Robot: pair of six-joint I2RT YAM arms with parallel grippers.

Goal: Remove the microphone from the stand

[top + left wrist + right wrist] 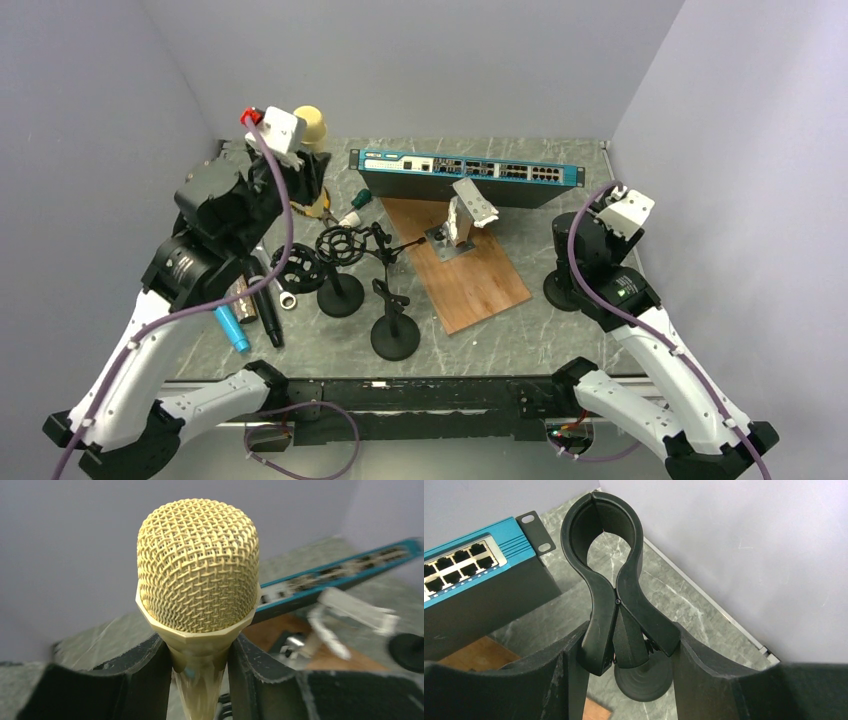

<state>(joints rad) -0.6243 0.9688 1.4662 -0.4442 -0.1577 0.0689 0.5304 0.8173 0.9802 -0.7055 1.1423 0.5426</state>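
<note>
microphone (198, 565) handle runs off the bottom edge on the left wrist cam; blue switch (340, 575) behind it is blurry; right wrist cam, stand base (644, 682) partly hidden behind the clip (609, 580)

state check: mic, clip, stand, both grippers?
mic: out of the clip, held in left gripper
left gripper: shut on mic
clip: empty, ring closed
right gripper: shut on clip
stand: upright on its base
</note>
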